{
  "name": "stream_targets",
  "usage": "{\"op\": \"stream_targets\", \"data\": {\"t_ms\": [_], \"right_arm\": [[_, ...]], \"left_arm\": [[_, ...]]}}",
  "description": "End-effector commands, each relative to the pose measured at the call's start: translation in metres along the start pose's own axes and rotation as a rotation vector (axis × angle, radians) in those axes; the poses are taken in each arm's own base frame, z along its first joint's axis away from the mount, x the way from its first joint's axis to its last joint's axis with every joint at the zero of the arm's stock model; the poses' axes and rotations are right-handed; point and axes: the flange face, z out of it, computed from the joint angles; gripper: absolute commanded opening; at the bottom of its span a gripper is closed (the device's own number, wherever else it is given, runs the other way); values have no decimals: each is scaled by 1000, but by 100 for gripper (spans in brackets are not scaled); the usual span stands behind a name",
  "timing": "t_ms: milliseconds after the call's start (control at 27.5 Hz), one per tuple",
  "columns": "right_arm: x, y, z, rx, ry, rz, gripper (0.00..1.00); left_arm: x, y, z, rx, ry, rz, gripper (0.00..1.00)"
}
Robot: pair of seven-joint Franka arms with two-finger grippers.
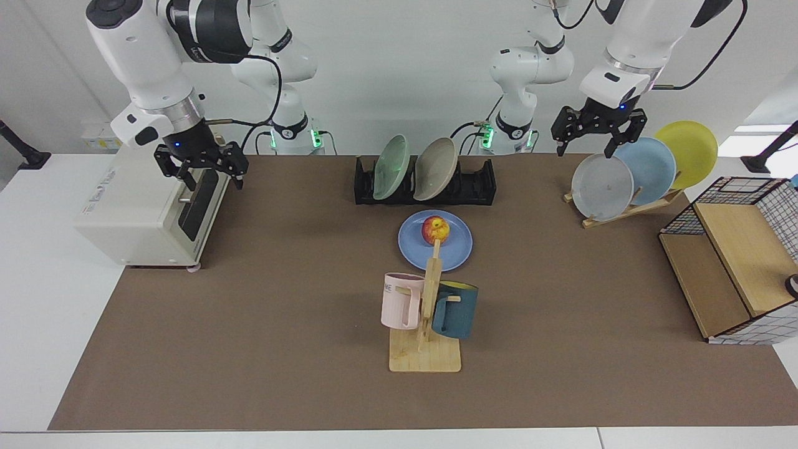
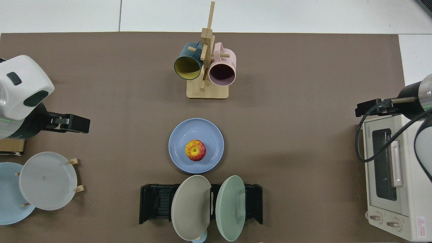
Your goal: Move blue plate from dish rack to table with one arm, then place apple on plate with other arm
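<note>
The blue plate [image 1: 455, 251] [image 2: 210, 135] lies flat on the table [image 1: 262, 324] just in front of the dish rack [image 1: 481, 184] [image 2: 153, 202]. The apple [image 1: 435, 229] [image 2: 195, 150] rests on the plate, near its middle. My right gripper [image 1: 201, 168] [image 2: 367, 108] hangs open and empty over the toaster oven's front, far from the plate. Above the grey plate on the wooden stand my left gripper [image 1: 597, 138] [image 2: 77, 124] is open and empty, the arm waiting there.
A green plate [image 1: 391, 167] and a beige plate [image 1: 434, 168] stand in the rack. A mug tree [image 1: 426, 324] with pink and teal mugs stands in front of the blue plate. Toaster oven [image 1: 143, 206], wooden plate stand [image 1: 629, 209] and a wire-and-wood shelf [image 1: 729, 268] line the sides.
</note>
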Motion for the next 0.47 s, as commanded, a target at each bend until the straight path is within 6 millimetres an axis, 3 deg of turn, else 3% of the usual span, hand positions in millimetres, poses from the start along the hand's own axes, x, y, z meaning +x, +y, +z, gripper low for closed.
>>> {"op": "stream_targets", "data": {"t_ms": [0, 436], "right_arm": [[1, -1, -4, 10, -3, 12, 100], [3, 1, -3, -1, 6, 14, 100]], "left_arm": [[-5, -1, -7, -12, -5, -12, 100], [-5, -1, -7, -12, -5, -12, 100]]}}
